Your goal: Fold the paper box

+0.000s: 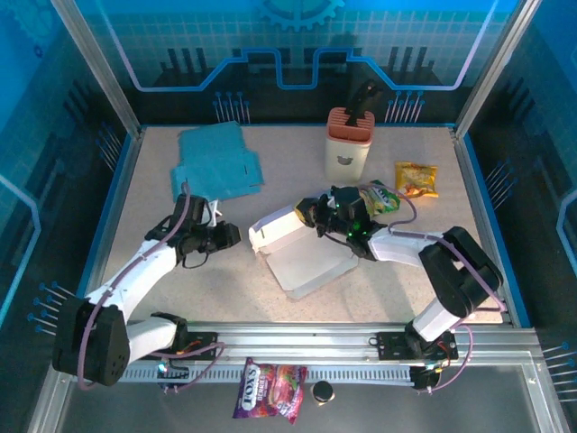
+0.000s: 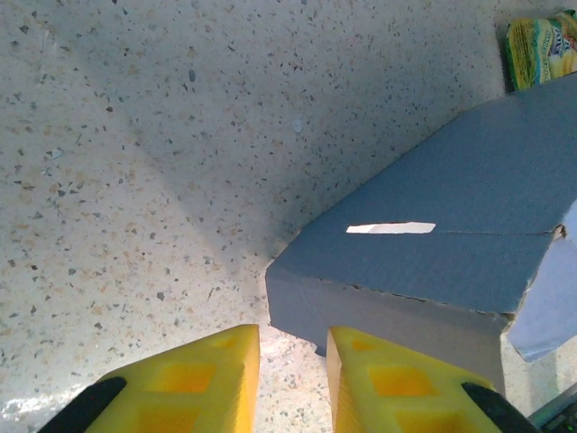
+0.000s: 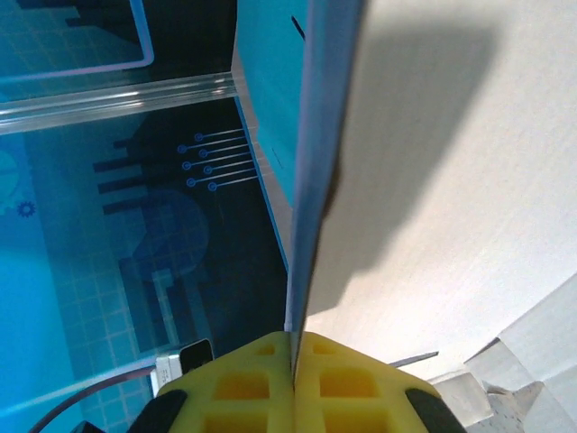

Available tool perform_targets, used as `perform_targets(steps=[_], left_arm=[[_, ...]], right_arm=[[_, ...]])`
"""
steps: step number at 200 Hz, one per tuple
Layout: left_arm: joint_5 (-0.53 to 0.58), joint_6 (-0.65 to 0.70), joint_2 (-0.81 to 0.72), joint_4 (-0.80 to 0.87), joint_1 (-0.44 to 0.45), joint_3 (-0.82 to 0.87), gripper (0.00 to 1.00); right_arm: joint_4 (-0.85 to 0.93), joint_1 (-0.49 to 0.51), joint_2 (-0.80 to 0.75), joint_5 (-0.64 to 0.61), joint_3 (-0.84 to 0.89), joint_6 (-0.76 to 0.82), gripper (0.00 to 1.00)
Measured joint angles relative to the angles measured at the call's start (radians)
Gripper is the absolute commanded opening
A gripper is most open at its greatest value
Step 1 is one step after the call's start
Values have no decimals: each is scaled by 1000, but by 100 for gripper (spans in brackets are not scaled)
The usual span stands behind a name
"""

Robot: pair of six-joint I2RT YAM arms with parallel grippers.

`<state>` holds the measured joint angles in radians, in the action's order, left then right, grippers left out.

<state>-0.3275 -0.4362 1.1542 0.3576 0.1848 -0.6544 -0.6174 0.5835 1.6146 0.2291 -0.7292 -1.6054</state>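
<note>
We see the white paper box half formed in the middle of the counter. It is a shallow tray, open side up, with a slit in the side wall facing our left arm. It sits skewed to the counter edges, its long axis seemingly running near-left to far-right. Our right gripper is clenched on a thin upright panel at the box's far edge. Our left gripper sits just beside the left corner, jaws slightly parted and holding nothing.
</note>
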Motion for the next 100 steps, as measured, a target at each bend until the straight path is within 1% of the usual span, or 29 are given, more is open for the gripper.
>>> perform_targets(steps=[23, 56, 81, 100], left_arm=[[8, 21, -34, -43, 13, 43, 26], [19, 48, -81, -109, 43, 99, 26], [27, 82, -94, -178, 89, 151, 26], [31, 100, -108, -193, 115, 169, 27]], right_arm=[[-42, -14, 32, 43, -7, 12, 0], [-53, -28, 60, 103, -24, 29, 0], [-51, -31, 61, 129, -29, 36, 0], [-50, -31, 61, 142, -30, 37, 0]])
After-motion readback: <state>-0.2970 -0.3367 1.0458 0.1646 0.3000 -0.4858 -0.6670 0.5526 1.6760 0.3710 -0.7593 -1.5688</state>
